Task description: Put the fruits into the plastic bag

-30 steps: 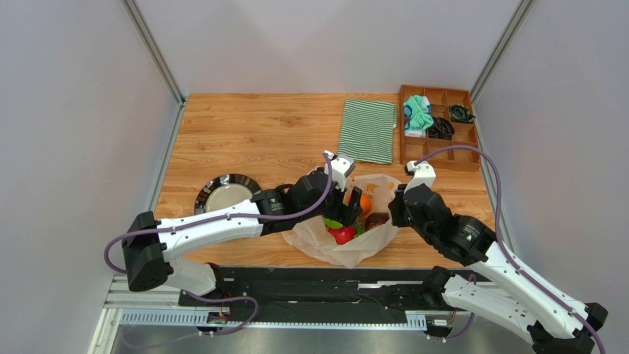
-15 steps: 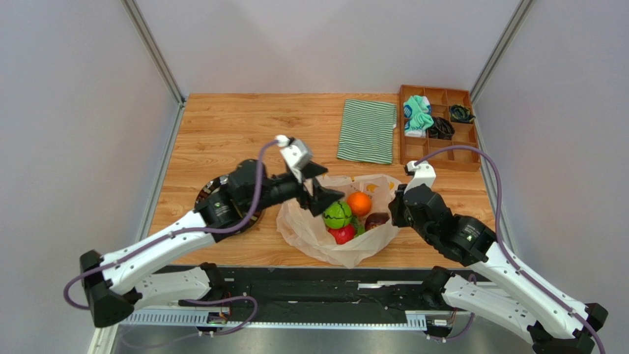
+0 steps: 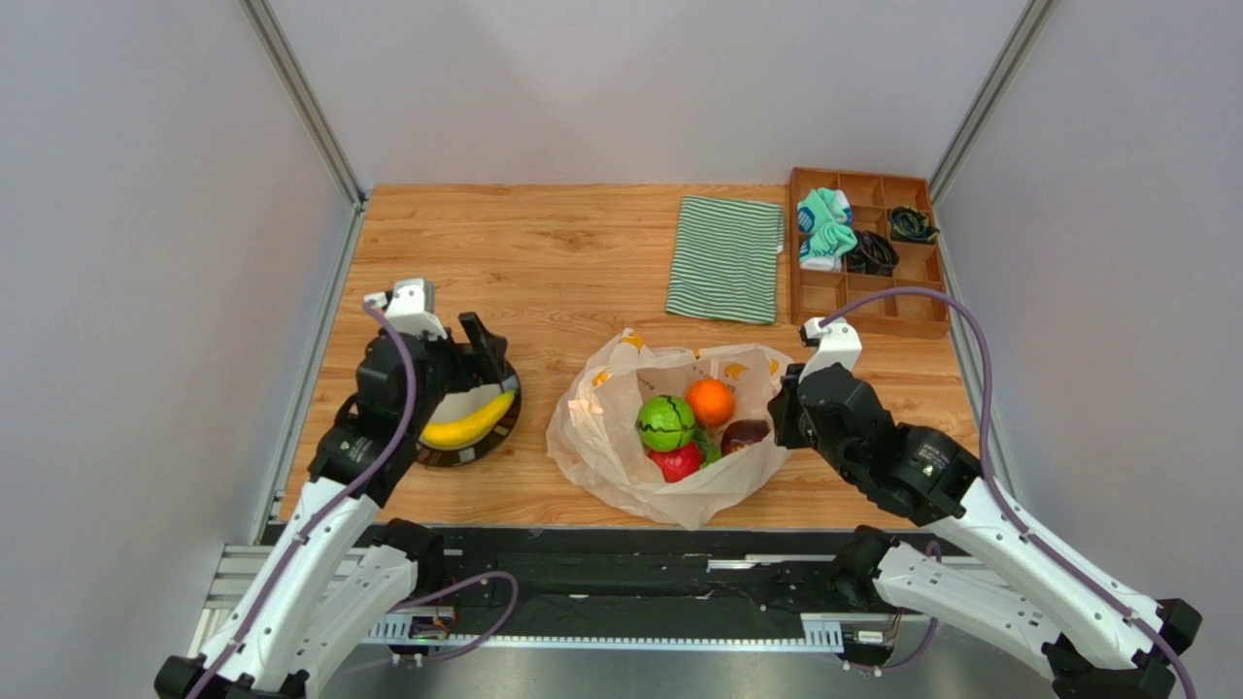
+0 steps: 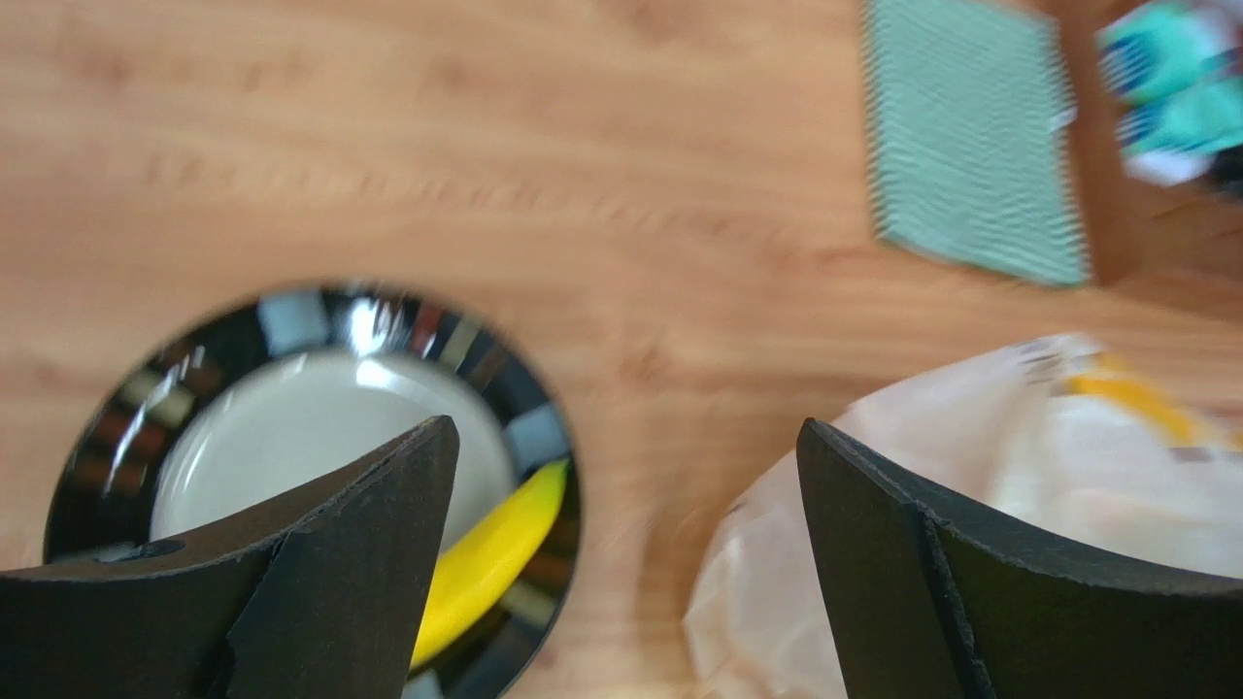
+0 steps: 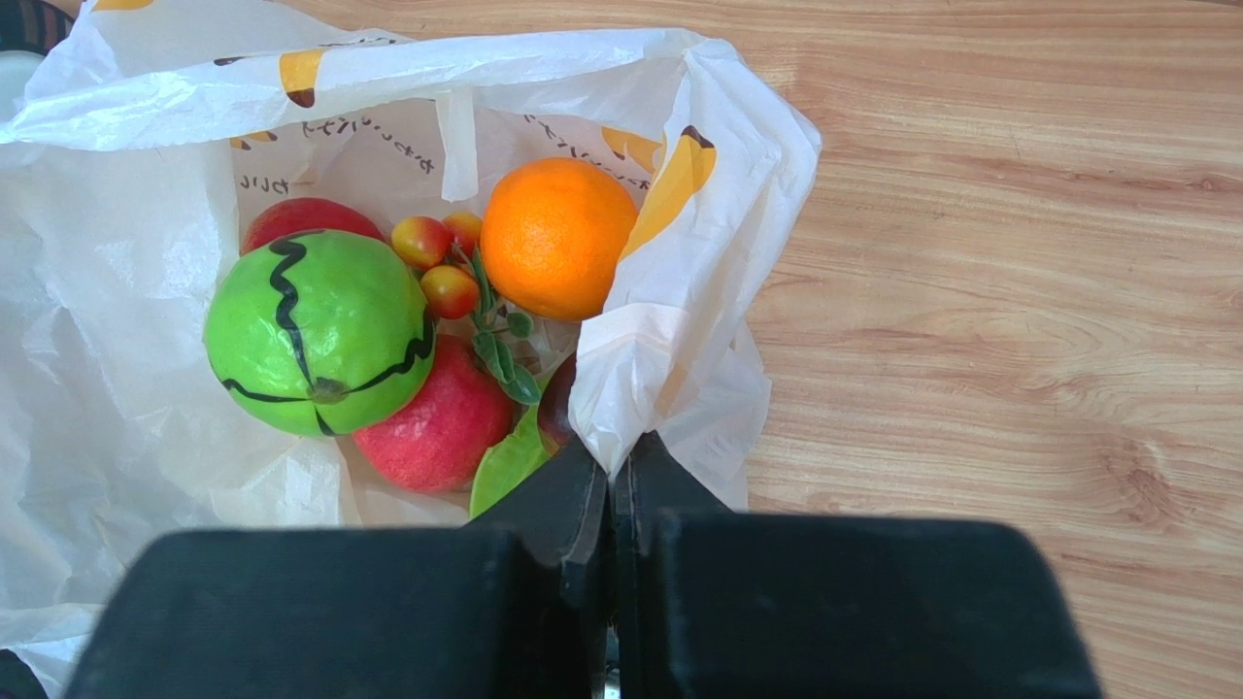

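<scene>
The plastic bag (image 3: 613, 444) lies open near the table's front. Inside it are a green round fruit (image 3: 665, 423), an orange (image 3: 711, 401), a red apple (image 3: 676, 463) and a dark fruit (image 3: 746, 433). In the right wrist view the bag (image 5: 132, 379) also holds small cherries (image 5: 438, 262) and a green piece (image 5: 504, 469). My right gripper (image 5: 613, 466) is shut on the bag's right edge. The yellow banana (image 3: 467, 424) lies on a dark-rimmed plate (image 3: 452, 452) at the left. My left gripper (image 3: 474, 350) is open and empty above the plate; the banana (image 4: 489, 561) shows between its fingers.
A green-and-white striped folded cloth (image 3: 725, 258) lies at the back. A wooden compartment tray (image 3: 864, 251) with small items stands at the back right. Grey walls close in the table on the left, right and back.
My left arm has pulled back out of the bag and swung left to above the plate. The green round fruit now lies in the bag. The right gripper has not moved.
</scene>
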`<state>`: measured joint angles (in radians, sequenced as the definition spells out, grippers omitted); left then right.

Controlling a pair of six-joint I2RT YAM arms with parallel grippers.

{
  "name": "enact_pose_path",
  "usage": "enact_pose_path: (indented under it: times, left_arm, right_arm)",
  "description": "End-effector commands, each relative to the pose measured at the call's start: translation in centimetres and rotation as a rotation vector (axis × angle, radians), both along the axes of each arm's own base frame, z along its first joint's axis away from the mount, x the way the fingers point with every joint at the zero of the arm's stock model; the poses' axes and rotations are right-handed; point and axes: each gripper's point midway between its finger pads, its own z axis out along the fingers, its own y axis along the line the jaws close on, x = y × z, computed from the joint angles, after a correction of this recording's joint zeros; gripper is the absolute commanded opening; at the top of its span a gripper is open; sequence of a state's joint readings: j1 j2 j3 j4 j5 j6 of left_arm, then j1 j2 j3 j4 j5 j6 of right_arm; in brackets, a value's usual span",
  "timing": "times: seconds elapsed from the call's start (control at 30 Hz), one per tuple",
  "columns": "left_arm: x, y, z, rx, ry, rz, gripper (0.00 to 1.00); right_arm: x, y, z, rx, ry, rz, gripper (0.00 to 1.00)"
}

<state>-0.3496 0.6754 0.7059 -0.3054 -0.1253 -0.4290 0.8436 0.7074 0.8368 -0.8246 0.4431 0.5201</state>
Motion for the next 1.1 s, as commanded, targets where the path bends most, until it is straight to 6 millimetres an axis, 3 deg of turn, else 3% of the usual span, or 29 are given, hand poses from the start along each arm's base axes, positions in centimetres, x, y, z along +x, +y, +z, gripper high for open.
enact_pose_path:
  times: [0.0,0.13,0.43,0.87,1.07]
  left_arm:
    - [-1.0,2.6,-7.1,0.042,0.238,0.144,0.94]
    - [-1.2,3.4,-10.0,0.133,0.357,0.161,0.93]
    - [-0.9,3.1,-12.8,0.219,0.490,0.125,0.89]
    - [0.8,1.6,-15.5,0.283,0.644,0.039,0.87]
    - [0.4,2.3,-16.4,0.331,0.703,0.052,0.85]
  right_arm:
    - [0.4,0.7,1.7,0.050,-0.038,0.003,0.02]
    - [0.4,0.5,1.8,0.050,-0.043,0.002,0.03]
    - [0.4,0.8,1.7,0.055,-0.039,0.007,0.03]
    - [0.4,0.6,1.6,0.047,-0.039,0.001,0.03]
    - [0.5,0.6,1.4,0.038,-0.038,0.001,0.03]
